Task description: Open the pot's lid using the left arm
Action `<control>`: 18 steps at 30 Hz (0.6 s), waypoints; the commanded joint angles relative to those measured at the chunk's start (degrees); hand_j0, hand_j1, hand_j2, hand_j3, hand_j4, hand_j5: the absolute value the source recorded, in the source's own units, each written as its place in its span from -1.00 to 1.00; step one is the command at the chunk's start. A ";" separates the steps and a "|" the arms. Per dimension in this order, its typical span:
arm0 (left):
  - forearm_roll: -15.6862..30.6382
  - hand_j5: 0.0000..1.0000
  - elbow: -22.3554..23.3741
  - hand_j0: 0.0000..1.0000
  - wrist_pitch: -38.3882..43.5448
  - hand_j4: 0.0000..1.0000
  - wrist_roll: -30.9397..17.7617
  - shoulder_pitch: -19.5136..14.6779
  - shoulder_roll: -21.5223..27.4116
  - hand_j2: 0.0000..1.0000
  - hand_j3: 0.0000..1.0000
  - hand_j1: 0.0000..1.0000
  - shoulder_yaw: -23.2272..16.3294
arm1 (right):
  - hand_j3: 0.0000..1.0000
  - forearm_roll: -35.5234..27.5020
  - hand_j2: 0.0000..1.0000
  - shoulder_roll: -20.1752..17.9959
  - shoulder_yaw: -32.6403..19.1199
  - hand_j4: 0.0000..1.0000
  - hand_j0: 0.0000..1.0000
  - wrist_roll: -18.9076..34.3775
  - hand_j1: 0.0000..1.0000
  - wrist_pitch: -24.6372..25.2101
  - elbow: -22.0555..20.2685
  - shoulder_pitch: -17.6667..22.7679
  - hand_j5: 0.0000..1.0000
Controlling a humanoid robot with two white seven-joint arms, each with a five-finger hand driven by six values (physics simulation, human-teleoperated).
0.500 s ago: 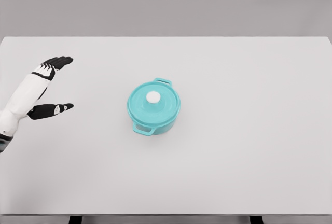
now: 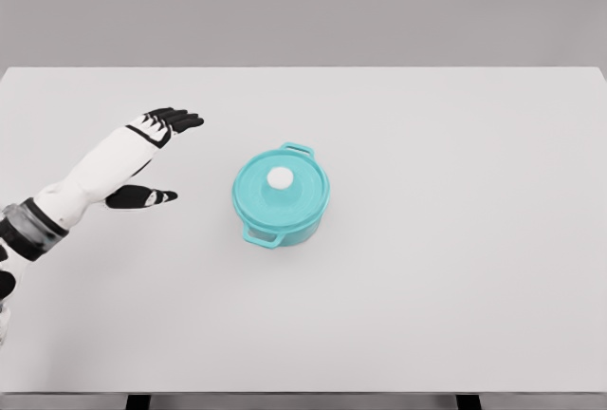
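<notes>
**Lid on, left hand reaching in open**

The teal pot [image 2: 281, 197] is sitting near the middle of the white table [image 2: 455, 268], a little left of centre, with one side handle pointing toward the far edge and the other toward the near edge. Its lid [image 2: 282, 187] is lying flat and fully seated on the rim, and the white knob [image 2: 280, 177] is standing untouched at the lid's centre. Nothing is showing of the pot's inside, so the opening itself is not yet begun.

To the left of the pot, the left hand [image 2: 142, 149] is hovering above the table with its dark fingers [image 2: 175, 121] stretched out wide and the thumb splayed apart below them, holding nothing. It is pointing toward the pot but is sitting apart from it, with a clear strip of table between the fingertips and the pot's wall. The white forearm is coming in from the lower left edge. The right arm is not showing anywhere.

By my judgement the task is in its approach: what is remaining is closing the gap, settling the fingers around the knob, gripping it and lifting the lid clear.
</notes>
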 commanded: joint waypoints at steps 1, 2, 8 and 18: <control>1.20 0.77 -0.32 0.77 0.06 0.77 -0.68 0.00 -0.07 0.77 0.77 0.77 -3.54 | 1.00 -0.03 1.00 0.00 0.00 1.00 1.00 0.00 1.00 -0.01 0.01 0.00 1.00; 3.05 0.72 -0.76 0.72 0.06 0.72 -0.77 -0.18 -0.07 0.72 0.72 0.72 -4.95 | 1.00 -0.03 1.00 0.00 0.00 1.00 1.00 0.00 1.00 -0.01 0.01 0.00 1.00; 4.98 0.72 -4.62 0.72 0.06 0.72 -0.77 -2.46 -1.73 0.72 0.72 0.72 -10.40 | 1.00 -0.03 1.00 0.00 0.00 1.00 1.00 0.00 1.00 -0.01 0.01 0.00 1.00; 9.90 0.65 -3.39 0.65 0.06 0.65 -0.77 -2.90 -4.20 0.65 0.65 0.65 -11.19 | 1.00 -0.03 1.00 0.00 0.00 1.00 1.00 0.00 1.00 -0.01 0.01 0.00 1.00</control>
